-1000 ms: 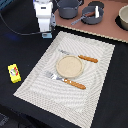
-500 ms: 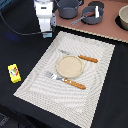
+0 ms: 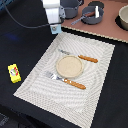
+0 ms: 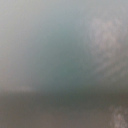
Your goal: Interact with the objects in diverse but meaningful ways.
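In the exterior view my gripper [image 3: 55, 30] hangs from the white arm at the far corner of the striped placemat [image 3: 100, 75]. Its fingers are light blue and small, and whether they are open or shut does not show. Just behind it, on the pinkish surface, sits a grey long-handled frying pan [image 3: 93, 14] with something small in it that I cannot make out. A yellow packet with a red mark [image 3: 14, 73] lies on the black table at the exterior view's left, far from the gripper. The wrist view is a grey-teal blur with nothing recognisable.
A round wooden plate [image 3: 69, 66] lies in the middle of the placemat, with an orange-handled fork [image 3: 66, 80] and knife [image 3: 81, 57] on either side. A grey pot [image 3: 70, 7] and a bowl [image 3: 123, 18] stand on the pinkish surface at the back.
The arm and gripper have shifted a little to the exterior view's right, closer to the pans. Nothing on the table has moved.
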Available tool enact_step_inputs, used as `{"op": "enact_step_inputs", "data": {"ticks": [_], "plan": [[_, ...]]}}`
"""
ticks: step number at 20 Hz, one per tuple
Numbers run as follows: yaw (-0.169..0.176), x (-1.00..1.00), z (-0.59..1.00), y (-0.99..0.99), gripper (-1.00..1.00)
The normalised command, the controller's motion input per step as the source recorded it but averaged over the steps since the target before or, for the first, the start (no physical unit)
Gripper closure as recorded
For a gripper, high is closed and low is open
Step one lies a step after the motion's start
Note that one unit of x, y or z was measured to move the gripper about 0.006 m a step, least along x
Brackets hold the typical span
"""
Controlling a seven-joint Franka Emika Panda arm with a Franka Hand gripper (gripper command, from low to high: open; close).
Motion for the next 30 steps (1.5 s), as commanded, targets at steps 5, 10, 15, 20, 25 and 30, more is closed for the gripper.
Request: {"op": "enact_step_inputs", "data": {"ticks": [5,10,15,20,25,30], "plan": [[-0.030,0.86,0.61,-0.10,1.00],[-0.003,0.61,0.55,-0.21,1.00],[0.000,0.71,0.67,-0.15,1.00],[-0.009,0.91,0.80,-0.07,1.00],[-0.023,0.95,0.67,-0.01,1.00],[-0.016,0.95,0.47,0.00,1.00]]}}
